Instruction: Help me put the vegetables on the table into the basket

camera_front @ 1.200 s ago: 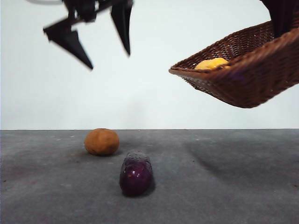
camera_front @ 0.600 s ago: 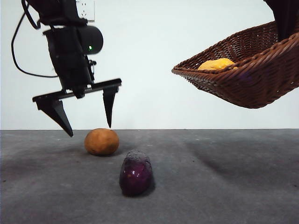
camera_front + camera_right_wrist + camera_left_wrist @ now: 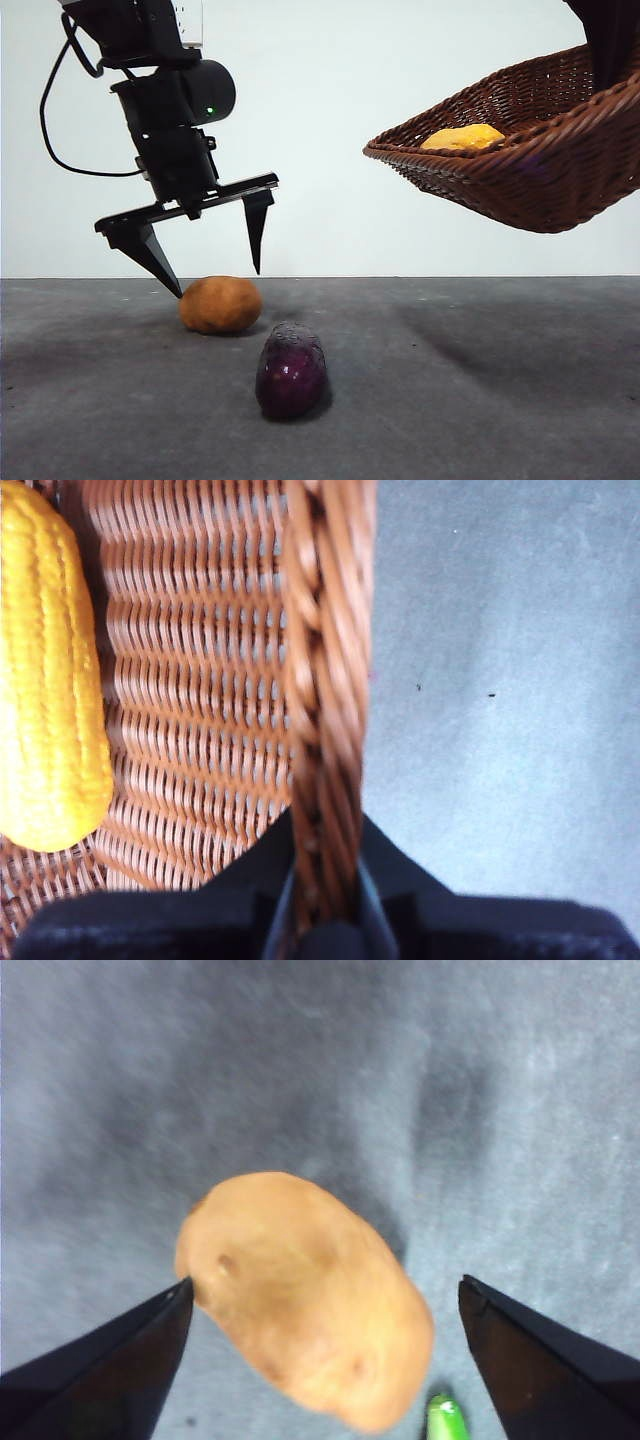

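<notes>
Potato (image 3: 220, 305) on the table (image 3: 480, 390), left of centre in the front view, lying on its side; brown, matte, a few dark pits in the skin (image 3: 305, 1300). Eggplant (image 3: 291, 369) just in front of it and slightly to the right, nearer the camera, glossy purple, end-on. The two are close together, with a narrow strip of table showing between them.

Left gripper (image 3: 219, 283) directly above the potato, jaws spread wide, released, holding nothing. In the front view one tip sits at the potato's upper left edge, the other hangs just above its top right. Left wrist view: potato lies between the two black jaws, one tip at or almost at its skin, the other well clear. Whether that near tip touches, cannot tell.

Basket (image 3: 520, 170) held in the air at upper right, tilted, low rim toward the centre of the scene, well above the table. Corn (image 3: 462, 138) lies inside it, yellow, bumpy (image 3: 45, 680), resting on the woven floor.

Right gripper (image 3: 325, 880) clenched on the basket's braided rim (image 3: 325, 680), rim pinched between the two jaws.
</notes>
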Robot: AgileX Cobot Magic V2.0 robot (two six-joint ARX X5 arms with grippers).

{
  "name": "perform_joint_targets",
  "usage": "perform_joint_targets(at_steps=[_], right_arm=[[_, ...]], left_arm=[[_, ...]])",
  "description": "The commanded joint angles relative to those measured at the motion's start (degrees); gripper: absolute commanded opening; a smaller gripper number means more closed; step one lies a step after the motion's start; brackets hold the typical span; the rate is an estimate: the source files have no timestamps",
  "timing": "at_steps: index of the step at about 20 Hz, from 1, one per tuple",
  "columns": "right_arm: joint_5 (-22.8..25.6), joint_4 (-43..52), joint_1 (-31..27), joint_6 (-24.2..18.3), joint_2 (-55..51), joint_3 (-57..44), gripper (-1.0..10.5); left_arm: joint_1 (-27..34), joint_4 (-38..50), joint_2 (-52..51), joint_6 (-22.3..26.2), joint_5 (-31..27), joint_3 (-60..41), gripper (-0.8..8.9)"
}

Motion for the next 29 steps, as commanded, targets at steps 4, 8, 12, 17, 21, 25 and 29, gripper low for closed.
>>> perform_joint_targets(at_steps=[4, 8, 12, 17, 21, 25, 29], right_arm=[[-0.4, -1.1, 0.0, -1.5, -0.3, 0.2, -0.1], [-0.4, -1.1, 0.0, -2.3, -0.3, 0.2, -0.1], [-0.5, -1.1, 0.0, -2.6, -0.3, 0.2, -0.1], [-1.3, -1.2, 0.0, -2.8, -0.3, 0.2, -0.1], [-1.9, -1.1, 0.0, -2.8, -0.3, 0.2, -0.1], [-1.9, -1.1, 0.0, -2.6, -0.3, 0.2, -0.1], [-1.9, -0.6, 0.0, -0.9, -0.3, 0.2, -0.1]], left_arm=[[-0.3, -0.2, 3.0, -6.6, 1.7, -0.3, 4.45], [-0.3, 0.8, 3.1, -6.4, 1.4, -0.3, 4.36], [-0.3, -0.9, 3.1, -3.8, 3.2, -0.3, 3.9], [0.0, -2.9, 3.1, 2.1, 0.7, -0.3, 1.41], [0.0, -3.5, 2.8, 7.5, -0.6, -0.3, -0.08], [0.4, -2.9, -1.5, 8.9, 3.3, -0.3, -0.05], [0.2, -3.3, -10.6, 12.2, 6.0, -0.3, -0.05]])
